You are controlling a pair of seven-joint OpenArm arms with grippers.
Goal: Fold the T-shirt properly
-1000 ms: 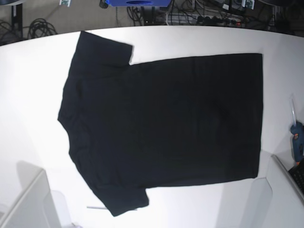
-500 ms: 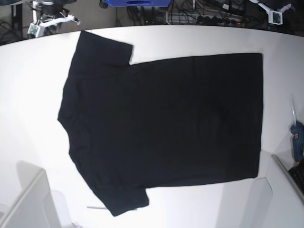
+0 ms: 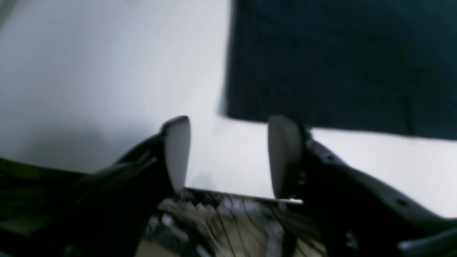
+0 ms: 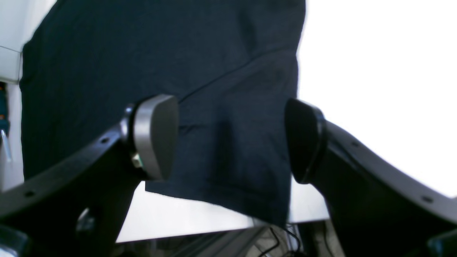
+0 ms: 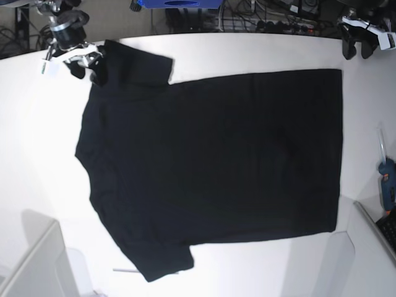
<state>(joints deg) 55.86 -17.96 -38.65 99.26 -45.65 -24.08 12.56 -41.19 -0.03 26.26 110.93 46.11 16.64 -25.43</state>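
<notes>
The black T-shirt [image 5: 213, 167] is seen spread flat across the white table [image 5: 37, 142], collar end toward the base view's left, hem toward its right. The right claw [image 4: 232, 139] is held spread wide above a sleeve at the table's far edge, nothing pinched between its pads. The left claw [image 3: 228, 157] is parted too, poised over bare table just beside the hem corner; the wrist view is blurred, but no cloth appears to be gripped there.
</notes>
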